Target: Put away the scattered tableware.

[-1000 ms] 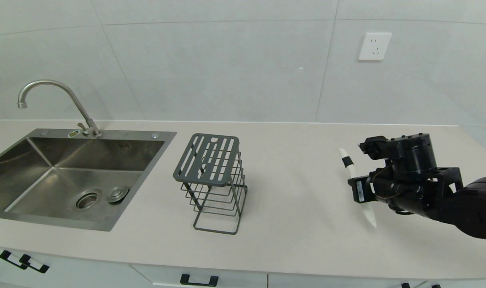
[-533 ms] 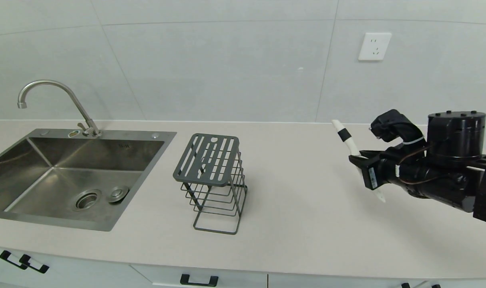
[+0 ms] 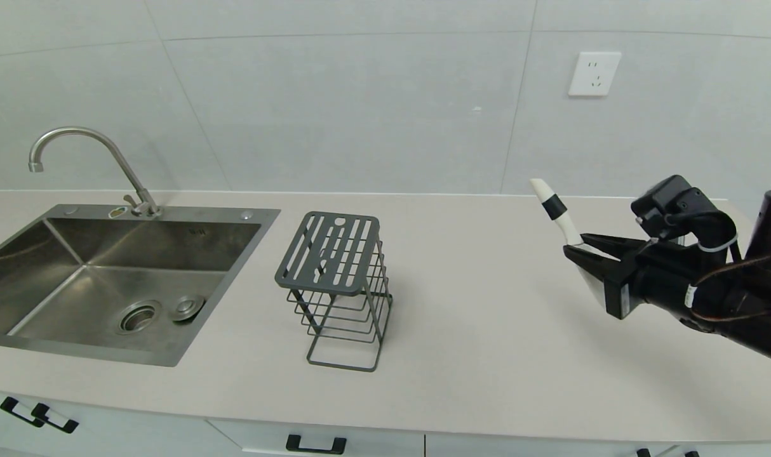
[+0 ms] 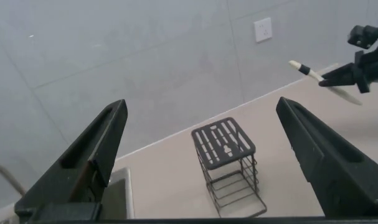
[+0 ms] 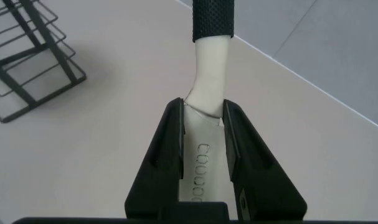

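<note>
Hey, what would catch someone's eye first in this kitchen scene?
The right gripper, at the right end of the counter, clamps a white utensil with a black band, tilted above it. A dark wire rack stands mid-counter, and a steel sink with a curved tap sits at the left.

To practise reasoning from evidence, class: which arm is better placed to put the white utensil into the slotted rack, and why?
Right. The right end effector grips the white utensil above the counter, right of the slotted rack. The left end effector is open and empty.
</note>
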